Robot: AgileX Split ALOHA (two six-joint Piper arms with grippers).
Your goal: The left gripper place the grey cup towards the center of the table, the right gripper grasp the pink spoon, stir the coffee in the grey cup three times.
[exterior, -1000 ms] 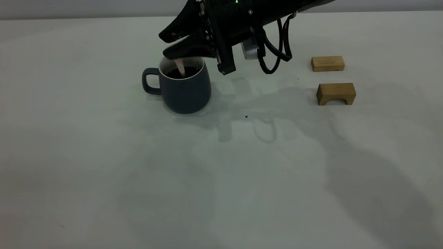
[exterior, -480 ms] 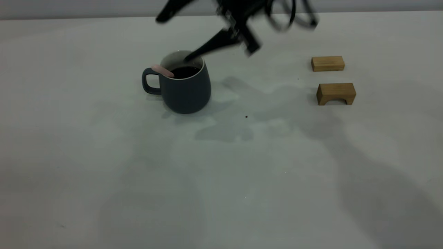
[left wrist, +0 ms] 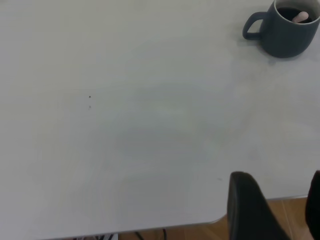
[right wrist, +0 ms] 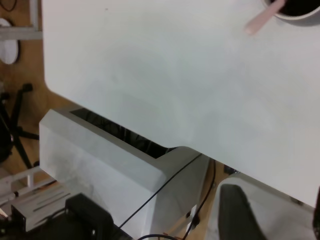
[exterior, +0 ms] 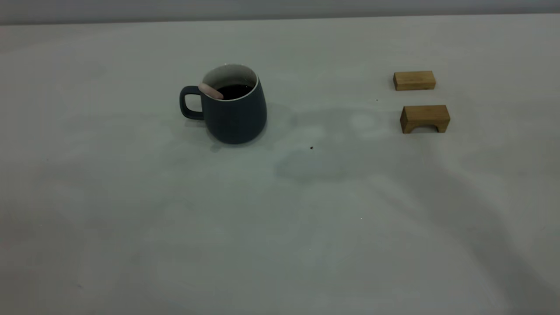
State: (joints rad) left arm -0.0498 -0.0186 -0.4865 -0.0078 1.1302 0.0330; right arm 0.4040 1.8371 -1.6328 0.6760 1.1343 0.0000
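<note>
The grey cup (exterior: pixel 236 114) stands upright on the table (exterior: pixel 280 210), left of centre, its handle pointing left. Dark coffee (exterior: pixel 236 91) fills it. The pink spoon (exterior: pixel 211 91) rests in the cup, its handle leaning over the rim above the cup's handle. Neither gripper shows in the exterior view. In the left wrist view my left gripper (left wrist: pixel 282 210) hangs open over the table's edge, far from the cup (left wrist: pixel 287 32). The right gripper (right wrist: pixel 280 215) is open and empty beyond another table edge, with the spoon (right wrist: pixel 260 21) far off.
Two tan wooden blocks lie at the right, a flat one (exterior: pixel 414 80) and an arched one (exterior: pixel 425 118). A small dark speck (exterior: pixel 311 148) marks the table near the cup. A pale grey box (right wrist: pixel 100 165) and cables sit below the table's edge.
The right gripper let go of the spoon, rose and left the exterior view. The spoon now leans on the cup's rim by the handle.
</note>
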